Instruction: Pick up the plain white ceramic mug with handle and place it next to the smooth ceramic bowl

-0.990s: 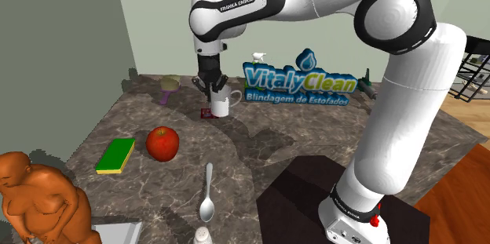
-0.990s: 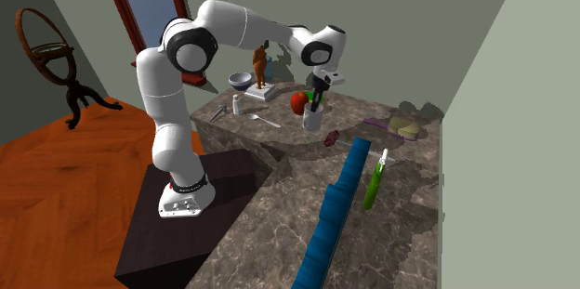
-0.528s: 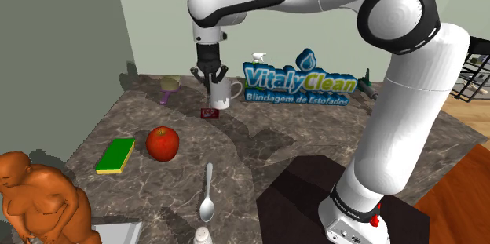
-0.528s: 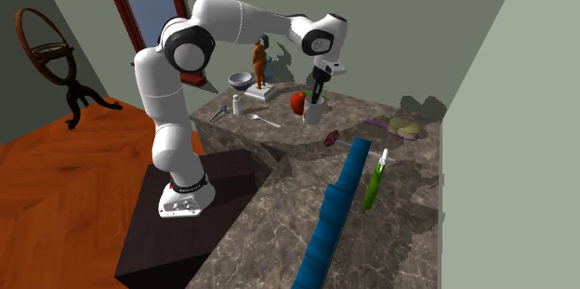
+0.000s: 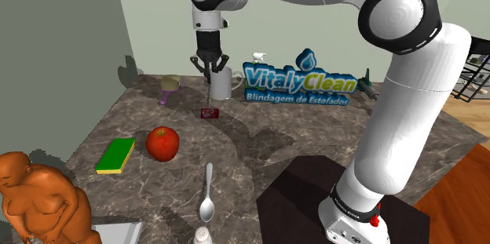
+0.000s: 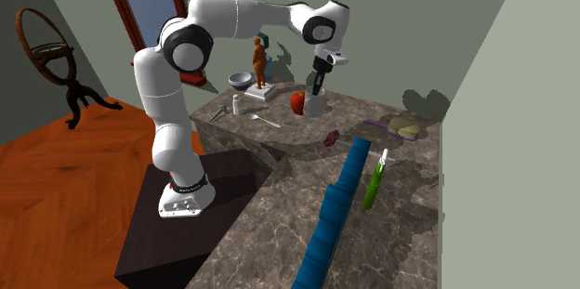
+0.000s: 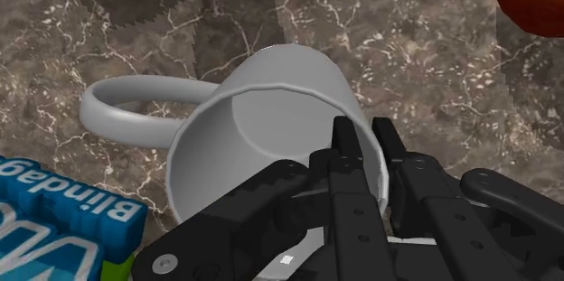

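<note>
The white mug (image 5: pixel 223 85) with a loop handle hangs tilted above the marble counter (image 5: pixel 259 144), in front of the blue VitalyClean box (image 5: pixel 302 85). My gripper (image 5: pixel 210 68) is shut on the mug's rim from above. In the wrist view one finger sits inside the mug (image 7: pixel 271 107) and the other outside, with the wall pinched in the gripper (image 7: pixel 365 140); the handle points away from the fingers. In the second exterior view the mug (image 6: pixel 316 105) hangs under the gripper (image 6: pixel 317 89). The grey bowl (image 6: pixel 241 80) stands at the counter's far end beside the brown statue (image 6: pixel 259 62).
A red apple (image 5: pixel 162 142), a green and yellow sponge (image 5: pixel 115 155) and a spoon (image 5: pixel 207 195) lie on the near counter. A small red item (image 5: pixel 209 113) lies below the mug. The statue (image 5: pixel 39 199) stands at the shoulder view's lower left. A green bottle (image 6: pixel 375 180) lies beside the box.
The gripper has risen with the mug, lifting it off the counter and carrying it slightly toward the back wall. The small red item has stayed where it was.
</note>
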Motion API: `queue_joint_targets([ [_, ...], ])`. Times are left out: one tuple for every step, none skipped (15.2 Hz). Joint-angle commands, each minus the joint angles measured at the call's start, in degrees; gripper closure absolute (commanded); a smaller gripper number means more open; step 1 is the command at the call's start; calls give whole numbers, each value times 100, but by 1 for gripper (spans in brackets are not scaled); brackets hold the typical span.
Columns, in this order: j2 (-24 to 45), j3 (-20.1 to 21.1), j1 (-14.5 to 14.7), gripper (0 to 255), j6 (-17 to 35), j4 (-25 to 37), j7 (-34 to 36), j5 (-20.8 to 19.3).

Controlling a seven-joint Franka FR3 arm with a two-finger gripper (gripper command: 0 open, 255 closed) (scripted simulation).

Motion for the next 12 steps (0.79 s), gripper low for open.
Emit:
queue_joint_targets([
  [-132,49,55,255,-7,-119,101,29],
  [-263,97,109,255,38,-285,196,60],
  [-388,147,162,255,80,-443,291,92],
  [-509,199,217,255,119,-592,388,126],
  [-625,252,271,255,155,-733,486,162],
  [-736,307,326,255,189,-866,586,198],
  [-843,364,382,255,221,-992,687,236],
  [-945,422,438,255,250,-1110,789,275],
  [-1042,482,495,255,278,-1221,893,315],
  [-1135,543,553,255,305,-1325,999,357],
  [-1223,606,611,255,329,-1422,1105,399],
  [-1306,670,669,255,353,-1513,1214,442],
])
